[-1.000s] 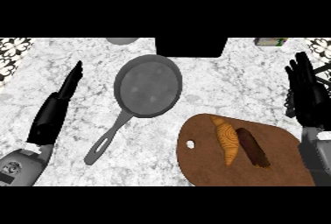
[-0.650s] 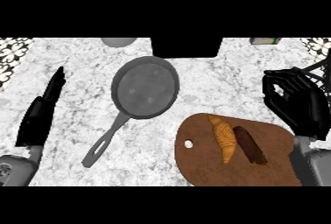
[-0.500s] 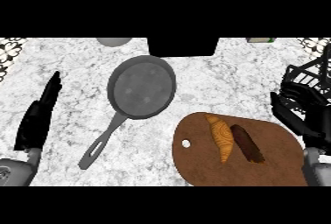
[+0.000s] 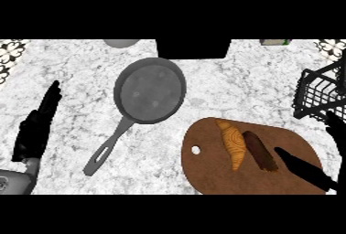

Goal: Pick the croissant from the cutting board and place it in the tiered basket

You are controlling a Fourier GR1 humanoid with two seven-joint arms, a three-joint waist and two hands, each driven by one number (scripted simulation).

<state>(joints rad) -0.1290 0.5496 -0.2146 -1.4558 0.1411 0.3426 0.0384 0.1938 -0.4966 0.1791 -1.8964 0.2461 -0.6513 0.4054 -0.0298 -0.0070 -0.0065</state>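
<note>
A golden croissant (image 4: 232,142) lies on the round brown cutting board (image 4: 209,171) at the lower right. Beside it, to the right, lies a dark brown oblong pastry (image 4: 259,150). My right hand (image 4: 307,171) is open at the board's right side, its thumb stretched over the board just right of the dark pastry, touching neither item. The black wire tiered basket (image 4: 320,93) shows at the right edge, partly cut off. At the left edge my left hand (image 4: 37,124) rests open with fingers pointing up.
A grey frying pan (image 4: 149,90) sits in the middle, its handle (image 4: 108,148) pointing down-left. A dark block (image 4: 192,48) stands at the back centre, a grey bowl's rim (image 4: 121,43) at the back left and a small item (image 4: 273,42) at the back right.
The view has hardly shifted, but more of the wire basket shows at the right. My right hand has dropped from beside the board down to its right side, thumb over the board.
</note>
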